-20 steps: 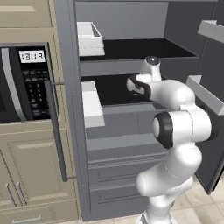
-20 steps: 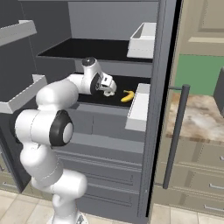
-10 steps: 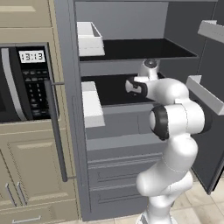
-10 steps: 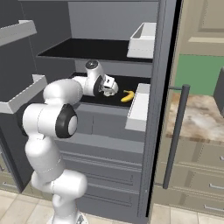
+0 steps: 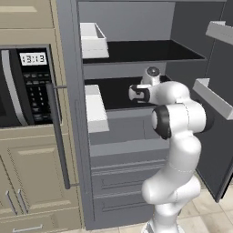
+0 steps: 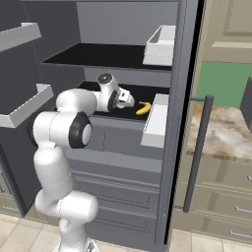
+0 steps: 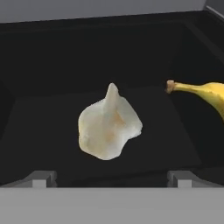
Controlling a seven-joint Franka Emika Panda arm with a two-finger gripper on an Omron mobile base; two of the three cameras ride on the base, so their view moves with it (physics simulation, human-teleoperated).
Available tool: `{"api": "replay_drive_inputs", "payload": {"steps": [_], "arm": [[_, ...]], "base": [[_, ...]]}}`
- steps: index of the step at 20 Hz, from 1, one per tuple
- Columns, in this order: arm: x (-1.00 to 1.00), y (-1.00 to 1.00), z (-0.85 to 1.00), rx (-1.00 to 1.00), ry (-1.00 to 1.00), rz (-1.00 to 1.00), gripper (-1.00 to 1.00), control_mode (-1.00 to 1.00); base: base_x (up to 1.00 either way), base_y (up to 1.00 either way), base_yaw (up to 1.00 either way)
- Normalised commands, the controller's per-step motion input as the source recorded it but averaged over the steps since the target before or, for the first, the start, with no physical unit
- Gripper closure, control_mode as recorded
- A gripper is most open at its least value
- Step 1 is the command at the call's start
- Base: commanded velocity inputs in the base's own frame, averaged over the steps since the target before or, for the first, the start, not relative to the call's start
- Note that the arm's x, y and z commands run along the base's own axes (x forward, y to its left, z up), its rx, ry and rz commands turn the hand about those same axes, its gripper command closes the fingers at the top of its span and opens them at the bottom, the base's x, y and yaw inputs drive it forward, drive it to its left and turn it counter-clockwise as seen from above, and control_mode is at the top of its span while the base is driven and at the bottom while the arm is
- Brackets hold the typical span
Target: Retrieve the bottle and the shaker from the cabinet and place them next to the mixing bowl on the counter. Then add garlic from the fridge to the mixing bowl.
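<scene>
Garlic [image 7: 109, 124] lies on the black shelf [image 7: 52, 118] of the fridge [image 5: 73, 136], straight ahead of my claw [image 7: 111, 178] and between its two tips, which stand wide apart with nothing in them. It is a pale, lumpy head with its point up, not touching either tip.

A banana [image 7: 199, 92] lies on the same shelf off to one side of the garlic, its stem end toward it but clearly apart. Nothing sits between my claw and the garlic.

From the right base view I see the banana [image 6: 143, 108] just past my claw [image 6: 129, 98], near the white bin [image 6: 155, 123] on the shelf's right edge; the garlic is hidden there behind my wrist. The left base view shows my claw [image 5: 132, 93] reaching into the lower shelf opening, the microwave [image 5: 27, 86] left of the fridge and a door shelf [image 5: 214, 98] close beside my elbow.

Around the garlic the shelf is dark, and bare except for the banana.
</scene>
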Motion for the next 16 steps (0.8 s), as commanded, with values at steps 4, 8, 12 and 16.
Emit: {"api": "replay_drive_inputs", "payload": {"steps": [4, 8, 12, 16], "arm": [[0.37, -0.02, 0.00, -0.02, 0.08, 0.00, -1.00, -1.00], [0.31, 0.00, 0.00, -0.02, 0.08, 0.00, -1.00, -1.00], [0.25, 0.00, -0.06, 0.00, 0.04, 0.00, -1.00, -1.00], [0.15, 0.00, -0.27, 0.00, 0.00, 0.00, -1.00, -1.00]], "base": [[0.00, 0.00, 0.00], [0.00, 0.00, 0.00], [0.00, 0.00, 0.00], [0.00, 0.00, 0.00]]}}
